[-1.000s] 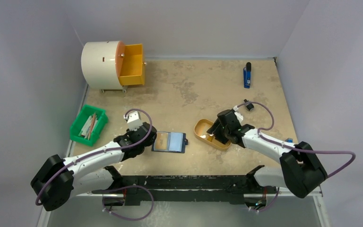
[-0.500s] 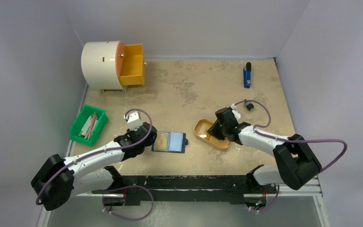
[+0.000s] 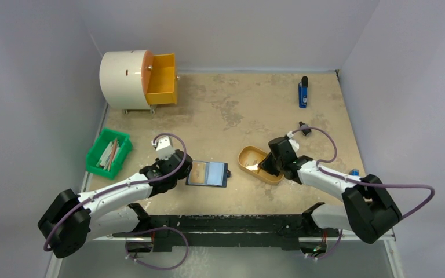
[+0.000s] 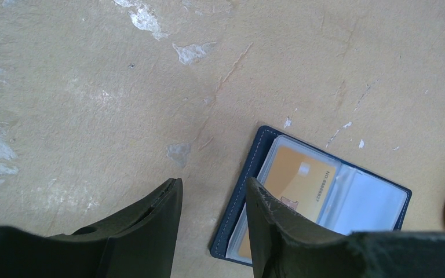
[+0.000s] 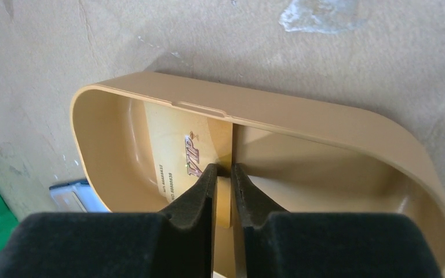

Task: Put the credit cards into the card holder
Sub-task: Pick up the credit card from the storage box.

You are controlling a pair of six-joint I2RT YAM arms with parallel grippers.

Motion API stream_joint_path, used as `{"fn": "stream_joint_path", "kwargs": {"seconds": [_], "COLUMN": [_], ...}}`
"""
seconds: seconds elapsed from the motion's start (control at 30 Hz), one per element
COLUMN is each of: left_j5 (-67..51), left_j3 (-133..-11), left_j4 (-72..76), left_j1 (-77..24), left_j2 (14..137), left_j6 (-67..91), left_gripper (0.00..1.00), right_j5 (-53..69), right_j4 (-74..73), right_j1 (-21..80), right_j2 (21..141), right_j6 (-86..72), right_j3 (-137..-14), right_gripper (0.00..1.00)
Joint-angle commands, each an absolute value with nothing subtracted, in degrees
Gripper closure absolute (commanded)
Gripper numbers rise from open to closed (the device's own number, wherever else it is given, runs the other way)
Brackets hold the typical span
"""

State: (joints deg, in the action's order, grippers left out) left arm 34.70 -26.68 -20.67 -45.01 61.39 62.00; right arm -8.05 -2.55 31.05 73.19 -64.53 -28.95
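Note:
The navy card holder lies open on the table; in the left wrist view a tan credit card sits in its left clear pocket. My left gripper is open and empty at the holder's left edge, its right finger over that edge. My right gripper reaches into the tan oval tray. In the right wrist view it is shut on the edge of a tan credit card printed "VIP", which stands tilted inside the tray.
A green bin with long sticks stands at the left. A white drum with an open orange drawer is at the back left. A blue object lies at the back right, and a small black piece is behind the right arm.
My right gripper has shifted a little to the right and nearer within the tray, and its elbow has swung back out. The left arm and the card holder have not moved.

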Motion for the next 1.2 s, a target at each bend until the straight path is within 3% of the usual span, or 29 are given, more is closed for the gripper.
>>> {"fn": "stream_joint_path", "kwargs": {"seconds": [0.0, 0.2, 1.17], "left_j5": [35.5, 35.5, 35.8], "left_j3": [-27.5, -28.4, -28.6], "left_j4": [-19.8, -19.9, -20.1], "left_j1": [-45.1, -45.1, -45.1], "left_j2": [60.3, 61.1, 60.7], "left_j6": [62.8, 62.7, 62.6], "left_gripper": [0.57, 0.57, 0.57], "right_j5": [-10.4, -10.5, -4.1], "right_j4": [-8.5, -9.3, -12.0], "right_j1": [30.8, 30.8, 30.8], "right_j2": [70.2, 66.1, 60.0], "right_j6": [-64.1, -63.9, -61.1], "right_j3": [-26.4, -26.4, -35.8], "right_gripper": [0.87, 1.0, 1.0]}}
